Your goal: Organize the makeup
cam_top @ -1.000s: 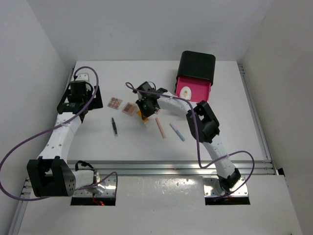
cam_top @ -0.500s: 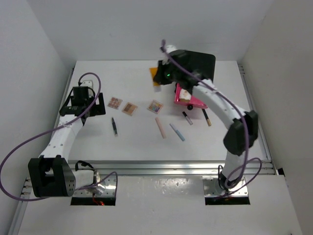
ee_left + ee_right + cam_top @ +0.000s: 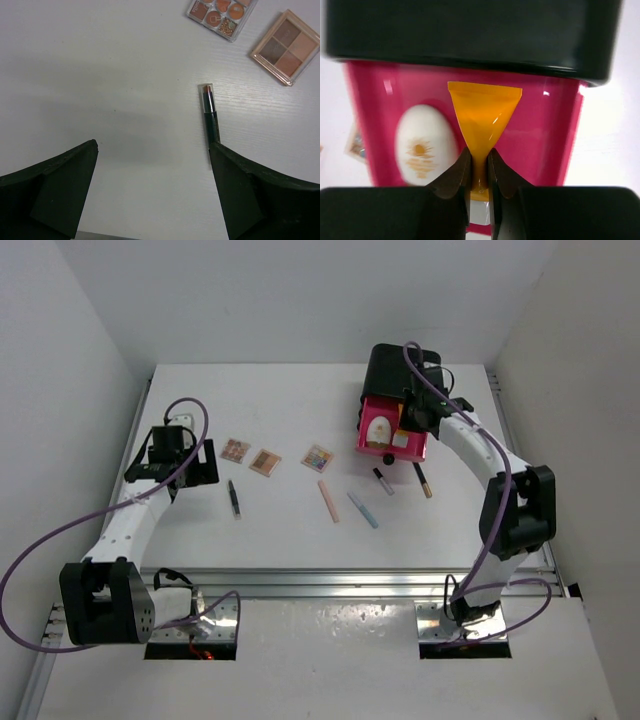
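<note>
My right gripper [image 3: 479, 156] is shut on the orange tube [image 3: 484, 112] and holds it over the open pink drawer [image 3: 547, 135], next to the white half-round compact [image 3: 422, 147] lying in it. In the top view this gripper [image 3: 408, 423] is at the drawer [image 3: 418, 447]. Three square palettes [image 3: 235, 450] [image 3: 265, 461] [image 3: 318, 458] lie mid-table. A pink stick [image 3: 329, 501], a blue stick [image 3: 363, 510], a mascara [image 3: 383, 480] and a black pencil [image 3: 423, 479] lie nearer. My left gripper [image 3: 193, 464] is open and empty, left of another black pencil [image 3: 210, 117].
The black box [image 3: 404, 372] stands at the back right with its drawer pulled toward me. A small black round piece [image 3: 388, 457] lies at the drawer's front edge. Two palettes [image 3: 220, 12] [image 3: 286, 47] show at the top of the left wrist view.
My right gripper has carried the orange tube from mid-table, up and over to the box's open pink drawer. The left arm has shifted slightly toward me.
</note>
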Tool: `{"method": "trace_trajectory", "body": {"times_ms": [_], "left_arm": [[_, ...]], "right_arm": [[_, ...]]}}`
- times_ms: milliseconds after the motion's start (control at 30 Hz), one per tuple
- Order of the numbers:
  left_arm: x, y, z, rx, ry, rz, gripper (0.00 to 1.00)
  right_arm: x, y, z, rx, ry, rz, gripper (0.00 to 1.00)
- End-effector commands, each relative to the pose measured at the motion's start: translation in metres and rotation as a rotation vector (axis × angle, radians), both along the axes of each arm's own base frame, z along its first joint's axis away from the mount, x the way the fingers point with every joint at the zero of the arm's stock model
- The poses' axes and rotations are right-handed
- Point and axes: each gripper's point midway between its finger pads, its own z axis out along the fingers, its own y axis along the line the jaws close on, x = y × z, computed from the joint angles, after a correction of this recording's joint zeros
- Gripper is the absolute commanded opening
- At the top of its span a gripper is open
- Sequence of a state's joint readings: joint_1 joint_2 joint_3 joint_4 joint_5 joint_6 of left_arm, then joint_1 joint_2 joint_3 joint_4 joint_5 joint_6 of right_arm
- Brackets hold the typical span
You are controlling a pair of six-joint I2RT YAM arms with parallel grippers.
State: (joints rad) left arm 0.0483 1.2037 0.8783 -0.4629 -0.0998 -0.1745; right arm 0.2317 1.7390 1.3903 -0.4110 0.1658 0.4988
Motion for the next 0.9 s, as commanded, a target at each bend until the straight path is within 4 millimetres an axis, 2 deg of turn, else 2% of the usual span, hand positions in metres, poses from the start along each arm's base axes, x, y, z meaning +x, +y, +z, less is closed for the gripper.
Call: {"method": "trace_trajectory", "body": {"times_ms": [0,67,167,200,300,400,467,567,700,733,767,800,867], "left_arm": [[0.0,0.004,0.006,-0.017,-0.033,0.027,1.0],[0.0,0.004,0.006,-0.017,-0.033,0.027,1.0],[0.002,0.004,0.007,-0.03,-0.043,0.022,1.0],[0.002,0.002,0.004,-0.037,-0.035,0.015,1.0],[0.003,0.0,0.004,-0.052,-0.036,0.015,1.0],[0.003,-0.002,0.004,-0.061,-0.036,0.006,1.0],[0.003,-0.002,0.004,-0.061,-0.036,0.006,1.0],[0.003,-0.004,0.001,-0.068,-0.028,0.0,1.0],[0.006,-0.004,0.003,-0.068,-0.029,0.0,1.0],[0.006,-0.003,0.003,-0.061,-0.028,-0.007,1.0],[0.006,-0.003,0.003,-0.061,-0.028,-0.007,1.0],[0.006,-0.005,0.003,-0.068,-0.028,-0.013,1.0],[0.006,-0.005,0.003,-0.068,-0.028,-0.013,1.0]], "right_arm": [[0.008,-0.012,0.01,0.01,-0.035,-0.093,0.04],[0.014,-0.015,0.002,-0.01,-0.048,-0.096,0.04],[0.021,-0.02,-0.002,-0.052,-0.04,-0.08,0.19],[0.017,-0.022,-0.002,-0.067,-0.014,-0.074,0.33],[0.017,-0.019,-0.003,-0.078,0.006,-0.048,0.57],[0.014,-0.022,-0.002,-0.09,0.003,-0.036,0.64],[0.015,-0.019,0.006,-0.088,-0.034,-0.021,0.65],[0.018,-0.012,0.02,-0.109,-0.078,0.036,0.65],[0.021,0.003,0.051,-0.183,-0.157,0.162,0.57],[0.018,0.002,0.051,-0.198,-0.15,0.169,0.44],[0.015,0.004,0.055,-0.195,-0.158,0.17,0.38],[0.012,0.005,0.051,-0.194,-0.148,0.172,0.32],[0.008,-0.001,0.046,-0.198,-0.129,0.154,0.09]]}}
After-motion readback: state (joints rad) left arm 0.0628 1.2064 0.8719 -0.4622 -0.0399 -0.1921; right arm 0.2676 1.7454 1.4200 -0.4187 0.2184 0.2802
